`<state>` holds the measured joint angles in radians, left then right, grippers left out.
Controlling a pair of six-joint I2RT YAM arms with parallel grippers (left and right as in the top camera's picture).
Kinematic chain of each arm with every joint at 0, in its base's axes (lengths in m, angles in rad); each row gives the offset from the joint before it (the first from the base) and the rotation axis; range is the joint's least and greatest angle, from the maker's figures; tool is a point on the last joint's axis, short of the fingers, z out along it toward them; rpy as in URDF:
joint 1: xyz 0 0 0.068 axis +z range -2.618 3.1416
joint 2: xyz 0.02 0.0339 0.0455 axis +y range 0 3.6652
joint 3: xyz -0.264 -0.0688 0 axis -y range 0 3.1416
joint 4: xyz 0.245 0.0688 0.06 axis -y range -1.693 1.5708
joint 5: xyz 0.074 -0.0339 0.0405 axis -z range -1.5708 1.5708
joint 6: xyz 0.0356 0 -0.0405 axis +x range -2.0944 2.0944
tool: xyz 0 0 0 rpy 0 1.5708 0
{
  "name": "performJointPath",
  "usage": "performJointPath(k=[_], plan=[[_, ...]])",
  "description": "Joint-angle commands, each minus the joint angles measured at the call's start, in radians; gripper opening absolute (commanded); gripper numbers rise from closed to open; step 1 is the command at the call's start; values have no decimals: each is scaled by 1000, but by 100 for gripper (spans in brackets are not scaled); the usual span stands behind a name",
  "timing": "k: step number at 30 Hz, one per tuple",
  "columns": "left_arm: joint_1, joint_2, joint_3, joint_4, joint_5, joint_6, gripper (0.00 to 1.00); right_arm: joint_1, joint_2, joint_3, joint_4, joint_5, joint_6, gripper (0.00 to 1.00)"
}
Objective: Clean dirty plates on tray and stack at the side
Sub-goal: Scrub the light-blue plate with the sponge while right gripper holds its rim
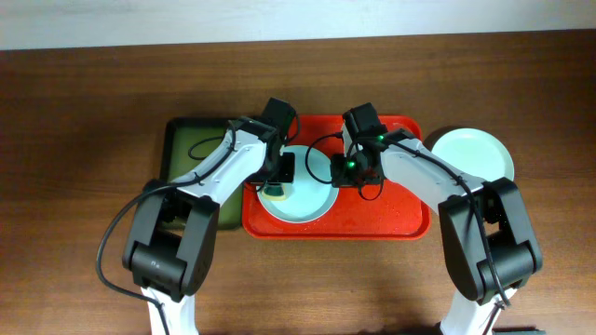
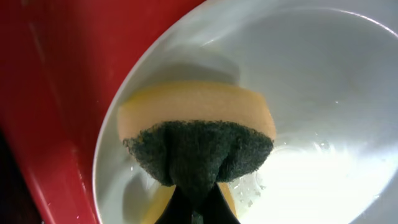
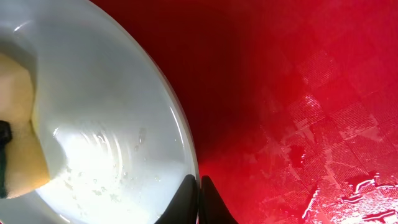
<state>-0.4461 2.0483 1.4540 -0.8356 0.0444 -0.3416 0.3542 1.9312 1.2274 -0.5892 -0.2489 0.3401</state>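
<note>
The red tray (image 1: pixel 382 212) is found near the middle of the table (image 1: pixel 93 93), its long axis running left to right in the overhead view. One pale plate (image 1: pixel 312 200) is seated flat in the tray's left half, face up; being round, it shows no long axis. The right gripper (image 3: pixel 198 198) is observed with its jaws nearly together, the plate's right rim pinched between them. The left gripper (image 2: pixel 198 210) is clamped narrowly on a sponge (image 2: pixel 196 118), which is pressed against the plate's inner surface near its left edge, yellow foam towards the plate and dark scouring layer towards the jaws. Water droplets are noted on the plate's surface and on the tray floor. A second plate (image 1: pixel 470 154) is located on the table just beside the tray's right end. A green tray (image 1: pixel 182 149) is located against the red tray's left end.
</note>
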Motion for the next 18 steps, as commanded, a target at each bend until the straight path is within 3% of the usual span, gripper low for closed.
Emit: performJointPath(k=[1, 4, 8, 9, 10, 14, 18], plan=[[-6, 95, -12, 16, -8, -14, 0, 6, 8, -18, -5, 18, 5, 4], [-6, 113, -6, 20, 72, -9, 0, 6, 8, -18, -5, 17, 5, 4], [-5, 113, 8, 42, 402, 72, 0, 6, 8, -18, -5, 17, 5, 4], [-5, 111, 31, 31, 420, 75, 0, 6, 8, -18, -6, 17, 5, 4], [-3, 107, 74, 0, 410, 82, 0, 6, 8, -18, -8, 17, 5, 4], [2, 52, 265, -212, 39, 80, 0, 6, 8, -19, -8, 18, 5, 4], [-1, 59, 232, -203, -49, 40, 0, 6, 8, -18, -8, 18, 5, 4]])
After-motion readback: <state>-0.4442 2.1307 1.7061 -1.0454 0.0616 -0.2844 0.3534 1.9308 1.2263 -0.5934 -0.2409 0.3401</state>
